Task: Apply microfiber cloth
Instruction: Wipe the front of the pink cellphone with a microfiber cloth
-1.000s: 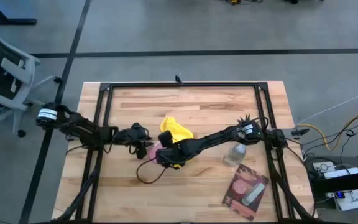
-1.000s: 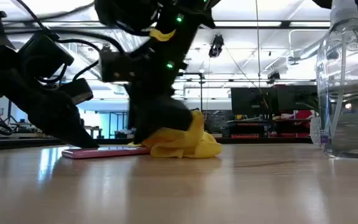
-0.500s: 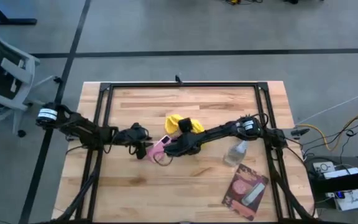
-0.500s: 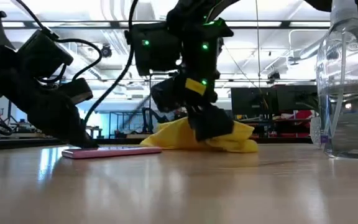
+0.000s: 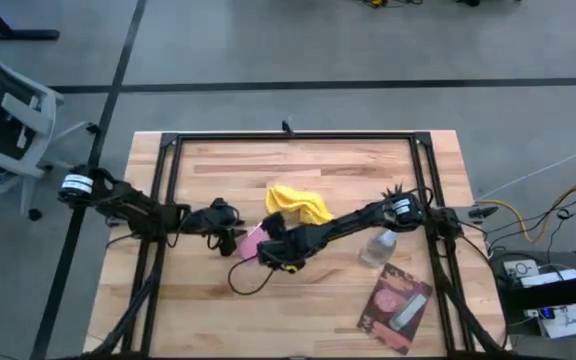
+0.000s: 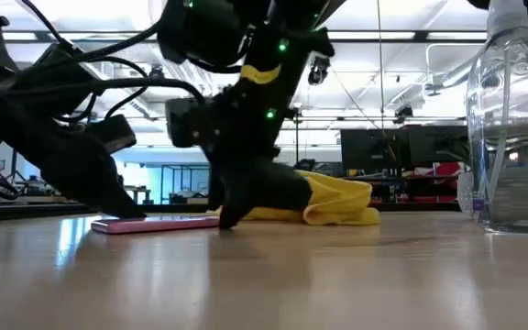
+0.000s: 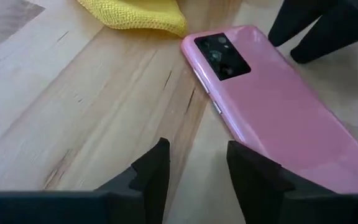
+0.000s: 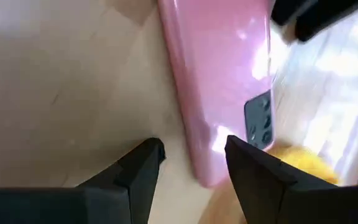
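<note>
Microfiber cloth [image 5: 298,203] lies crumpled on the desk [image 5: 208,300], around the middle and slightly toward the far side, free of both grippers. In the low view it [image 6: 337,201] sits flat on the desk surface, behind and to the right of the right arm's wrist. A corner of it also shows in the left wrist view [image 7: 135,14] and the right wrist view [image 8: 300,162].

Pink phone [image 5: 251,241] lies flat on the desk, back side up with the camera block visible [image 7: 266,99], just near-left of the cloth; one phone corner is just beside the cloth edge, can't tell if they touch.

Right gripper [image 8: 188,162]: released, fingers spread, nothing between them, low over the desk at the phone's far end. In the high view it [image 5: 271,252] is just right of the phone, arm reaching in from the right side.

Left gripper [image 7: 194,165]: also released, fingers apart, empty, down at desk level just left of the phone; in the high view it [image 5: 236,236] comes in from the left.

Clear bottle [image 5: 379,247] stands upright on the right side of the desk, well apart from the cloth; it is big in the right foreground of the low view [image 6: 513,119]. Pink-and-dark packet [image 5: 396,307] lies flat at the near right corner.
</note>
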Controlling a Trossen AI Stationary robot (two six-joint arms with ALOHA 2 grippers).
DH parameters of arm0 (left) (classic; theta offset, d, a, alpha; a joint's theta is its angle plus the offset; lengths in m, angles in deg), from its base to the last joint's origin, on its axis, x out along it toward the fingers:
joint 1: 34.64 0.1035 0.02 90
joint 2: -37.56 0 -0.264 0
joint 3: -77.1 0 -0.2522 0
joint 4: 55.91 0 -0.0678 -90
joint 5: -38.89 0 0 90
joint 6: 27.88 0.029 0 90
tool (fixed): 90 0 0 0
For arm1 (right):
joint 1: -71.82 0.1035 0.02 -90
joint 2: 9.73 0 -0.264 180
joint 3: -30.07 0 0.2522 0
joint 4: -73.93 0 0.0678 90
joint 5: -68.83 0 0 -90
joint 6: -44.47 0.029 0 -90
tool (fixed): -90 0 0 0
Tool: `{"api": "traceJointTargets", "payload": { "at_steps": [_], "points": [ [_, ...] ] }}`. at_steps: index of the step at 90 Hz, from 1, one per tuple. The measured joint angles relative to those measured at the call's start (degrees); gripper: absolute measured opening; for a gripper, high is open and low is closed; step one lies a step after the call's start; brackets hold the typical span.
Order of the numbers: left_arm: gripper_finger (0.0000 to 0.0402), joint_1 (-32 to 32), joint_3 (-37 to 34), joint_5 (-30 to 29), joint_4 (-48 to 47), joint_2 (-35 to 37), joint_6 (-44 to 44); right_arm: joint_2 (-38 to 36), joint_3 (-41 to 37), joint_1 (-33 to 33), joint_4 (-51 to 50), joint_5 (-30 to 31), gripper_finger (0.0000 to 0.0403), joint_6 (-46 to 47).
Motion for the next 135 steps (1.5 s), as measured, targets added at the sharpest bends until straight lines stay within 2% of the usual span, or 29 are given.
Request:
{"api": "traceJointTargets", "payload": {
  "at_steps": [16,33,49,59,79,91,107,121,135],
  "points": [
    [0.0158,-0.07,0.00,0.17,0.29,0.00,-0.18,2.62,-0.48,0.31,6.78,5.82,0.0156,-7.31],
    [0.0162,-0.07,-0.04,0.10,1.13,-0.63,-0.19,3.68,-0.62,0.67,11.58,7.78,0.0142,-12.76],
    [0.0155,-0.11,-0.12,-0.07,1.36,-1.11,-0.17,3.31,1.69,0.99,11.34,7.87,0.0132,-15.78],
    [0.0154,-0.09,-0.09,-0.07,1.37,-1.15,-0.01,3.19,3.02,1.08,15.59,7.68,0.0125,-15.27],
    [0.0167,-0.11,-0.07,0.43,1.29,-1.02,2.91,2.68,4.02,1.08,13.77,8.08,0.0103,-14.69],
    [0.0176,-0.09,-0.09,0.85,0.48,0.05,5.07,2.48,4.02,1.02,13.54,7.82,0.0077,-11.37],
    [0.0189,-0.02,-0.11,2.45,-0.64,2.64,7.89,1.79,4.11,0.44,11.24,3.73,0.0017,-7.45],
    [0.0200,-0.02,-0.11,5.45,-4.51,7.22,10.39,-0.26,4.81,0.11,6.07,-0.13,0.0015,-0.84],
    [0.0210,-0.16,-0.28,11.79,-8.77,13.09,11.96,-1.27,11.38,-1.13,-8.07,-11.75,0.0008,8.75]
  ]
}}
